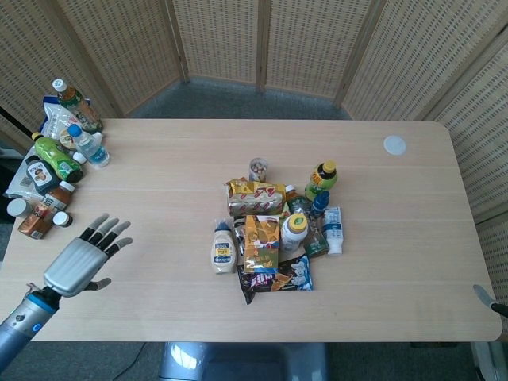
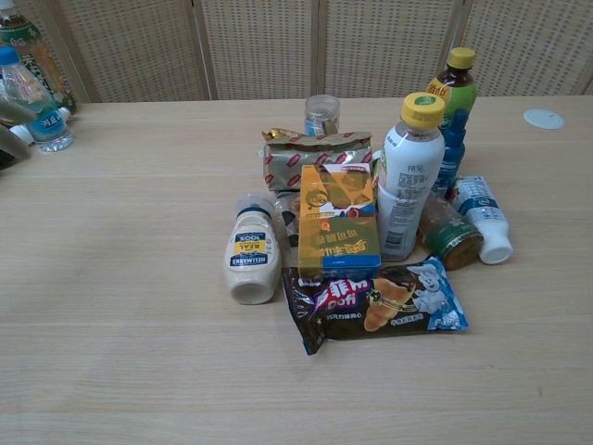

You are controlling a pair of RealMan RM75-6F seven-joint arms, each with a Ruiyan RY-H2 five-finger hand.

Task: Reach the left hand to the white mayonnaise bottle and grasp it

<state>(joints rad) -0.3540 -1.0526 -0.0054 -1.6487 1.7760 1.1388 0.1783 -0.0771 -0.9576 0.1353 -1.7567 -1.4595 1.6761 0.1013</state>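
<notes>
The white mayonnaise bottle (image 1: 224,248) (image 2: 253,260) lies on its side at the left edge of the pile in the table's middle, its blue-and-yellow label up and its cap pointing away from me. My left hand (image 1: 83,258) hovers over the front left of the table, well left of the bottle. It holds nothing and its fingers (image 1: 105,231) are spread. In the chest view only its fingertips (image 2: 13,112) show at the left edge. Of my right hand, only a tip (image 1: 482,294) shows at the table's front right corner.
Right of the mayonnaise bottle lie an orange snack box (image 1: 261,234), a dark croissant packet (image 1: 277,277), a gold wrapper (image 1: 255,193) and several bottles (image 1: 293,232). More bottles (image 1: 55,155) crowd the table's left edge. A white disc (image 1: 394,144) lies at the back right.
</notes>
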